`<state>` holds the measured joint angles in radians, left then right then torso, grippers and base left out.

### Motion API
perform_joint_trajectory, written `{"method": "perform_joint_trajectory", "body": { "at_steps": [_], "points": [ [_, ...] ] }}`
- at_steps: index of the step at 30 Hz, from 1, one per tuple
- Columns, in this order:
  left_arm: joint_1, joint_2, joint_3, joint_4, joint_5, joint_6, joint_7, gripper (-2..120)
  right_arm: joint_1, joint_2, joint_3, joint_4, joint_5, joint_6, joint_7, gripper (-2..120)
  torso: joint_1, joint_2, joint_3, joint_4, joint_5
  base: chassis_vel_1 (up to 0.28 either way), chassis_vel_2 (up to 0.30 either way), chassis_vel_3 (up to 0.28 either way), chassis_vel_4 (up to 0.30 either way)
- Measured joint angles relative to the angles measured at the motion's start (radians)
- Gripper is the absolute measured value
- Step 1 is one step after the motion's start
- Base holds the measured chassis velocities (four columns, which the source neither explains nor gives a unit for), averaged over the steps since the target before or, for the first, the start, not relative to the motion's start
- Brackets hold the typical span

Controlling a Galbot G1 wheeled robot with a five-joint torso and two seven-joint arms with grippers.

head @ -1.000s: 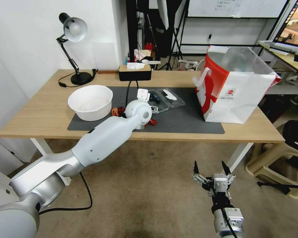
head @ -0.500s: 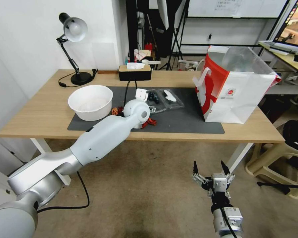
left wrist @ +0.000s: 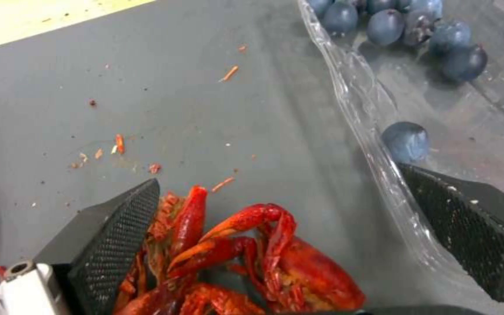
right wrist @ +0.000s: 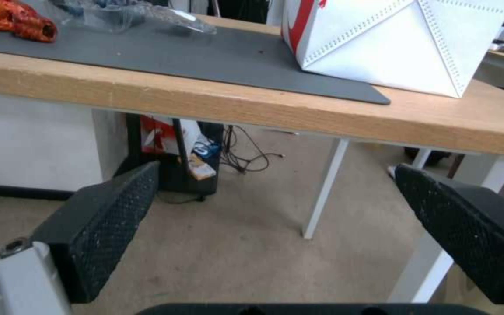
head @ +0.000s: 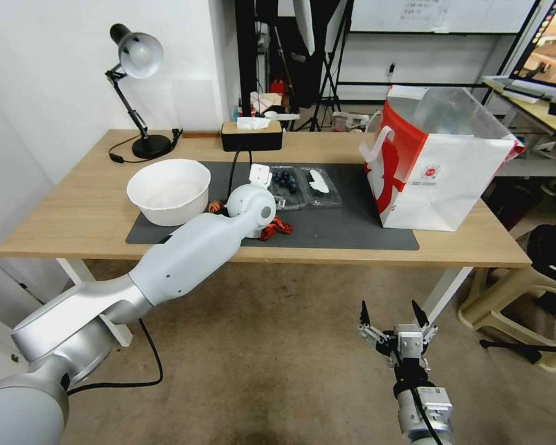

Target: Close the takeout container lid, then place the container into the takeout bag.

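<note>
Left wrist view showing left claw [left wrist: 275, 245] spread, straddling container [left wrist: 439, 109] rim; lid [head: 323, 183] lying open, needing folding over; right claw [head: 394, 321] spread, idling low.

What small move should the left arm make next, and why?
Probably shift the open left gripper toward the lid and clear of the crayfish. The takeout container lies open flat, one finger over its tray edge. The right gripper hangs below the table.
</note>
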<state>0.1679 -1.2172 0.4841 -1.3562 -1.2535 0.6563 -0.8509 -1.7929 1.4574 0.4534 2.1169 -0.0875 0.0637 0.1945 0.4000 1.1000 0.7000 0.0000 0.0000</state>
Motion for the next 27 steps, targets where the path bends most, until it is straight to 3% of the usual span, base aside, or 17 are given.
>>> {"method": "perform_joint_trajectory", "body": {
  "at_steps": [17,27],
  "points": [
    [0.001,0.005,-0.008,-0.003,0.007,-0.002,0.004,100,0.002,0.004,-0.003,-0.001,-0.002,-0.001,-0.001,100,0.000,0.000,0.000,0.0000,0.0000,0.000,0.000,0.000,0.000],
    [0.020,0.012,-0.037,-0.079,-0.032,-0.030,0.001,100,0.000,0.004,-0.004,0.002,-0.003,0.000,-0.002,100,0.000,0.000,0.000,-0.0002,0.0003,0.000,0.000,0.000,0.000]
  ]
}}
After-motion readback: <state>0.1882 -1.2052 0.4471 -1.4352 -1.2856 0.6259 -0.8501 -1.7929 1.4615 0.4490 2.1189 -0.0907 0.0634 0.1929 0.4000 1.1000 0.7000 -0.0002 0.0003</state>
